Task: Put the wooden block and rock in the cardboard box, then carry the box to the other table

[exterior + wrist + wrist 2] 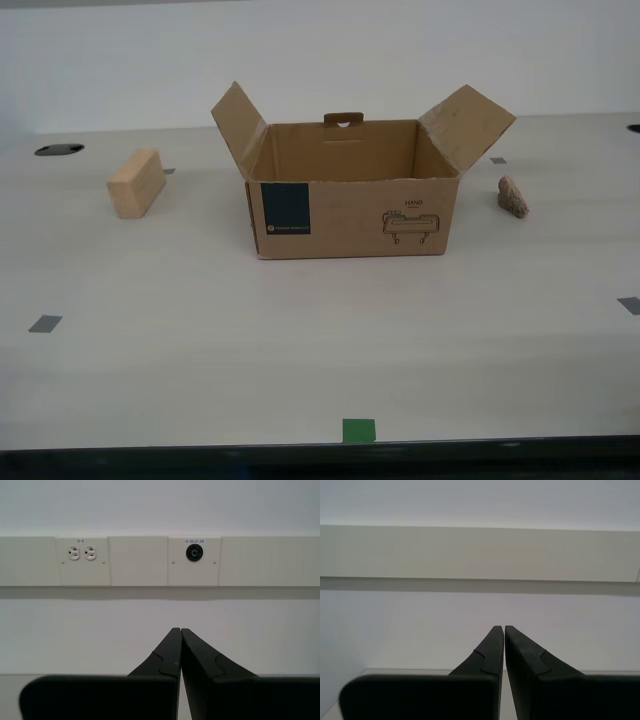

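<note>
cardboard box (352, 200) mid-worktop (300, 350), flaps open | wooden block (137, 183) and rock (513, 196) on opposite sides, apart | my first end effector (180, 630) pressed together, empty | my second end effector (504, 628) pressed together, empty

Cardboard box (350, 205) floor hidden behind front wall; label text illegible.
</note>
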Tool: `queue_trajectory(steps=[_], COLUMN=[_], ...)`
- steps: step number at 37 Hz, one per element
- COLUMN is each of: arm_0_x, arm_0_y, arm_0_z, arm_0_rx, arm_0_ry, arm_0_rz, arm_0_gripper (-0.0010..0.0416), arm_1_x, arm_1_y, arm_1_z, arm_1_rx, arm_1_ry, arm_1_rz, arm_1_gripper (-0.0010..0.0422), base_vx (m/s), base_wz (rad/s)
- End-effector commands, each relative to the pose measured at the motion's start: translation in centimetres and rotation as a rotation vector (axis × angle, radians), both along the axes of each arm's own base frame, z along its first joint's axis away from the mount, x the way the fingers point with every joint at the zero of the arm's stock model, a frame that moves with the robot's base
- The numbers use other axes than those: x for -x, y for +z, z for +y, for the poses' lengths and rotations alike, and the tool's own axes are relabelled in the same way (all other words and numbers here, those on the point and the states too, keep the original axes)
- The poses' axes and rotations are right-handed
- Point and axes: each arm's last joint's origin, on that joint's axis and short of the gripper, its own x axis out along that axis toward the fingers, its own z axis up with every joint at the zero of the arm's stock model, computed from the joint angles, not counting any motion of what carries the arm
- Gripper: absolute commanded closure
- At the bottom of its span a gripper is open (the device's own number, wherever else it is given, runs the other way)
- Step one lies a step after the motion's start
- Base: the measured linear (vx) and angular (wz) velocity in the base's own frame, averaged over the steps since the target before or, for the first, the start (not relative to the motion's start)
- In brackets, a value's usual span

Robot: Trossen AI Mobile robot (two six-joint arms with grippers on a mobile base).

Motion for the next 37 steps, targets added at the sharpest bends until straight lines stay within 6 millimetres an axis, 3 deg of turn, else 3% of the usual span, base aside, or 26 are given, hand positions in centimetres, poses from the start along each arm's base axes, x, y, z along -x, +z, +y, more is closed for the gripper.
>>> queue_trajectory(steps=[1, 21, 37], arm_0_x=[-0.01, 0.02, -0.03], arm_0_y=[0.07, 0.21, -0.59], arm_0_z=[0.01, 0.01, 0.01], arm_0_rx=[0.001, 0.0, 0.0], arm_0_ry=[0.002, 0.002, 0.002], arm_0_rz=[-0.003, -0.018, 0.066], arm_0_gripper=[0.0406, 0.0406, 0.0406], arm_1_x=[0.0, 0.0, -0.02], arm_1_y=[0.07, 0.06, -0.19], arm_1_z=[0.0, 0.0, -0.15], arm_1_rx=[-0.001, -0.001, 0.003], arm_1_ry=[0.004, 0.004, -0.048], arm_1_rz=[-0.005, -0.004, 0.023], arm_1_gripper=[0.0412, 0.0412, 0.0412], base_vx=[0.0, 0.0, 0.0], base_wz=[0.0, 0.0, 0.0])
